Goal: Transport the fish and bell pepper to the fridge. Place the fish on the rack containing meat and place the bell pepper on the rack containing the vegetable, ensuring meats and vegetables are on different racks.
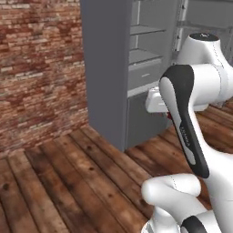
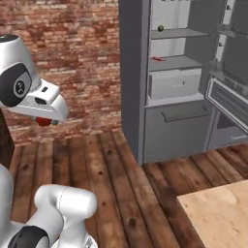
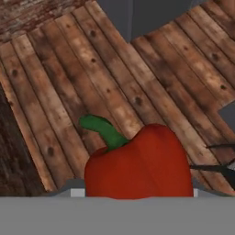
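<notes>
Red and glossy, the bell pepper is sitting right up against the hand camera, green stem curling off to the side, and the claw is closing on it, carrying it low over the wooden floor. From the right base view the pepper is peeking out as a red blob under the white hand, well apart from the fridge.

The fridge is standing open ahead. The vegetable, that little green ball, is resting on the rack containing the vegetable, the uppermost shelf, and the meat is lying on the shelf below it, toward the back left.

Now the risks, as I'm judging them: the pepper is round and smooth, so a quick swing upward is likely to make it roll out of the grip. The two shelves are sitting close together, so a low approach is risking the meat's shelf instead. The open door on the right is crowding the reach too.
</notes>
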Controlling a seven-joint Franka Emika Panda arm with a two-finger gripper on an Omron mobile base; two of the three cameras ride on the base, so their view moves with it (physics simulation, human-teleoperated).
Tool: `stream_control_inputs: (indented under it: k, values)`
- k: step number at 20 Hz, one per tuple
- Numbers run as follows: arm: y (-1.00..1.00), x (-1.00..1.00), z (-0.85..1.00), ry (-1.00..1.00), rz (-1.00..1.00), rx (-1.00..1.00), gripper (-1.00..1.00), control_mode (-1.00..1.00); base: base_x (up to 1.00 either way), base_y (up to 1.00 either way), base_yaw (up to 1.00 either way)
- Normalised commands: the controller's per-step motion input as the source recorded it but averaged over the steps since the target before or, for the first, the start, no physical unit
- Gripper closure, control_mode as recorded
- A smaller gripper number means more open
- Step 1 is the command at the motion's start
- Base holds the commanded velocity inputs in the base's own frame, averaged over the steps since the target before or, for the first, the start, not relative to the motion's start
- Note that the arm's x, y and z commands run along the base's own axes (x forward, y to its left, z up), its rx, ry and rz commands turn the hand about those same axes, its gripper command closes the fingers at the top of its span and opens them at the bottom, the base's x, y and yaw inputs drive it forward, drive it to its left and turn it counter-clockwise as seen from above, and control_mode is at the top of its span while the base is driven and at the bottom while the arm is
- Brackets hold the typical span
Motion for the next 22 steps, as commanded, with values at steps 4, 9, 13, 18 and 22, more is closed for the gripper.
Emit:
stream_control_inputs:
  k: [4, 9, 13, 18, 22]
  values:
    - [0.00, 0.00, 0.00, 0.00, 0.00, 0.00, 1.00, 1.00, 1.00, 0.00, 0.28]
    - [0.00, 0.00, 0.00, 0.00, 0.00, 0.00, 1.00, 1.00, 1.00, -0.17, 0.27]
    - [0.00, 0.00, 0.00, 0.00, 0.00, 0.00, 1.00, 1.00, 1.00, -0.03, 0.22]
    - [0.00, 0.00, 0.00, 0.00, 0.00, 0.00, 1.00, 1.00, 1.00, -0.50, 0.29]
    - [0.00, 0.00, 0.00, 0.00, 0.00, 0.00, 1.00, 1.00, 0.75, -1.00, 0.30]
